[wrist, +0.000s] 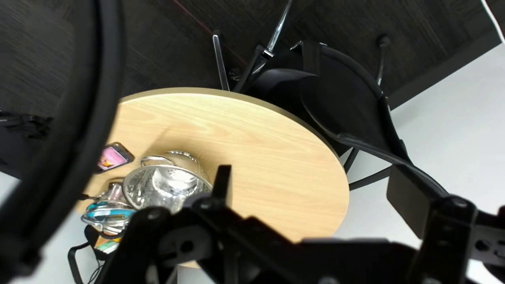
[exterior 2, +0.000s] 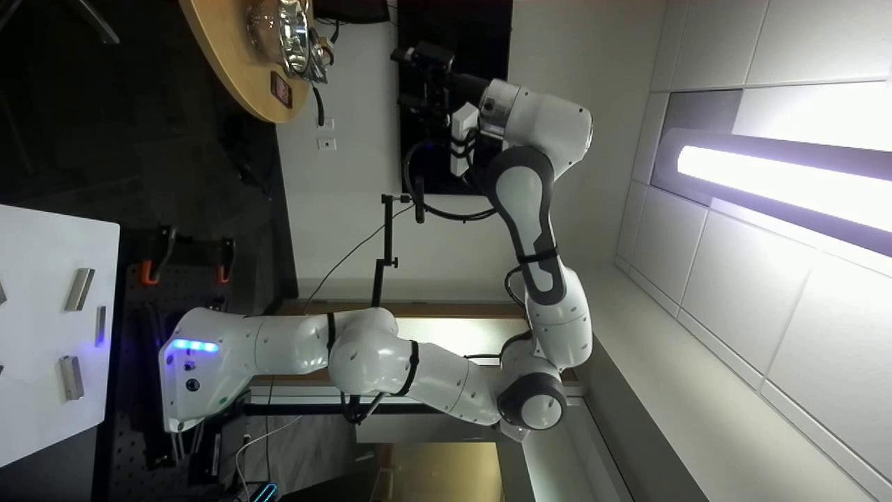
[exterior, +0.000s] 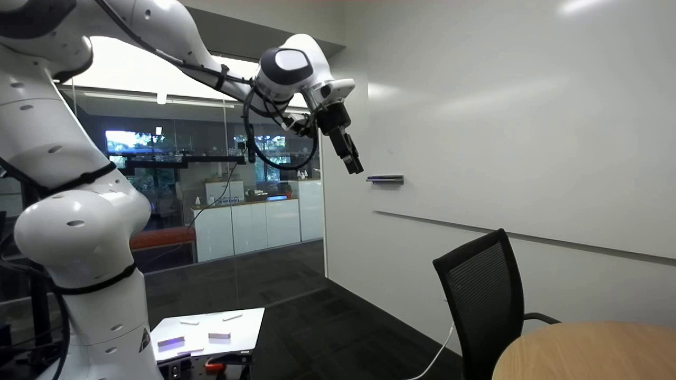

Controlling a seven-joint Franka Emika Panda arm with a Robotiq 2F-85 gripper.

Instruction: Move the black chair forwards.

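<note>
The black chair (exterior: 480, 295) has a tall mesh backrest and stands at the lower right in an exterior view, beside the round table. In the wrist view the chair (wrist: 347, 98) is at the upper right, with its seat partly hidden under the table edge. I cannot make it out in the exterior view turned on its side. My gripper (exterior: 353, 163) is high in the air, above and apart from the chair. In the wrist view the gripper (wrist: 315, 189) has its fingers wide apart with nothing between them. The gripper (exterior 2: 410, 78) also shows raised in an exterior view.
The round wooden table (wrist: 276, 157) holds a steel colander (wrist: 165, 185), a phone (wrist: 112, 157) and plastic-wrapped items (wrist: 108, 215). A whiteboard wall (exterior: 507, 132) stands behind the chair. A white cable (exterior: 438, 353) runs near it. A white board (exterior: 237, 327) with small blocks lies by the robot base.
</note>
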